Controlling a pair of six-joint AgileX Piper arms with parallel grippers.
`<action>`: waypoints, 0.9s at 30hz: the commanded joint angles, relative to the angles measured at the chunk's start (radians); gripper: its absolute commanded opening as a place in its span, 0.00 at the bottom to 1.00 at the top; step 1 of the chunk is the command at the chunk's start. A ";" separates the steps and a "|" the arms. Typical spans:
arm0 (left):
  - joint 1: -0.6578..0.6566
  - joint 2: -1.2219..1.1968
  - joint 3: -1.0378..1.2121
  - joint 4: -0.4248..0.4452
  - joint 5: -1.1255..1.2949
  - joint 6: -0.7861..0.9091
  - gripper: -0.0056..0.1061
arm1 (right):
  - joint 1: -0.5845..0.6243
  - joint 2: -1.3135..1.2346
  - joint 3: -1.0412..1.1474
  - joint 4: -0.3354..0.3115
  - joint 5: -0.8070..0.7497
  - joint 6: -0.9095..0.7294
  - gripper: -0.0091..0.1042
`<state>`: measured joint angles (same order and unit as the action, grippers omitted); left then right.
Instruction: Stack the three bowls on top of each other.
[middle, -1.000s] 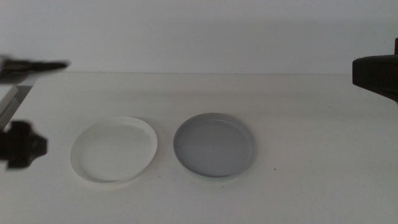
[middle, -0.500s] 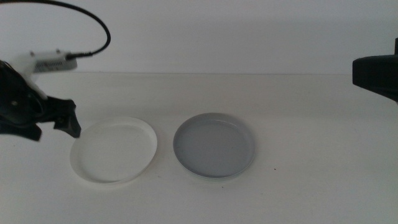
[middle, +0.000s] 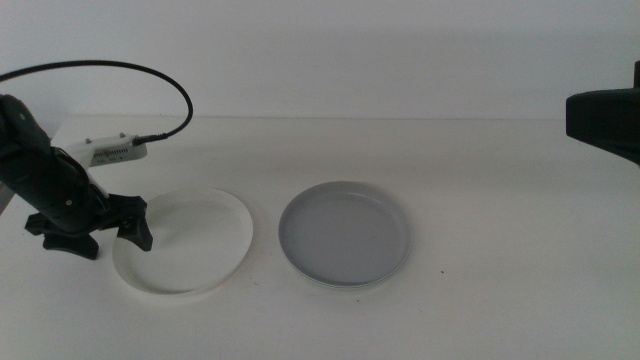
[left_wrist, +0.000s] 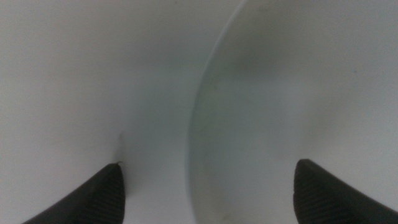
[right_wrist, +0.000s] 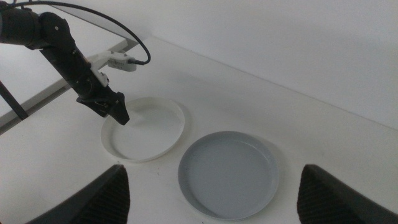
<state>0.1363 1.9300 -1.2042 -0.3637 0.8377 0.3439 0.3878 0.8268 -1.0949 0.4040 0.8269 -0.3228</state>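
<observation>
Your left gripper (middle: 110, 232) with jaws spread wide astride the white bowl's (middle: 195, 245) left rim, grey bowl (middle: 345, 235) just beside it mid-table (middle: 500, 200), your right gripper (right_wrist: 211, 193) raised, jaws wide apart

White bowl (middle: 190, 245) beside grey bowl (middle: 345, 235)

We find no readable text, label, brand or number anywhere; the close, blurred left wrist view may hide some.

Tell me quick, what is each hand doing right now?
Left hand: open, straddling the white bowl's left rim, holding nothing.
Right hand: open, empty, waiting raised off to the side.
</observation>
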 joint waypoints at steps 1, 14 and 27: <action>-0.005 0.009 -0.006 -0.022 -0.015 0.017 0.85 | 0.000 -0.004 0.003 -0.001 -0.012 -0.010 0.85; -0.003 0.048 -0.006 -0.018 -0.009 0.022 0.10 | 0.000 -0.004 0.003 -0.001 -0.012 -0.010 0.85; -0.112 -0.211 -0.135 -0.064 0.096 -0.091 0.03 | 0.000 -0.004 0.003 -0.001 -0.012 -0.010 0.85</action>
<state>0.0720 1.7339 -1.3189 -0.3957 0.9314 0.2782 0.3878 0.8268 -1.0949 0.4040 0.8269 -0.3228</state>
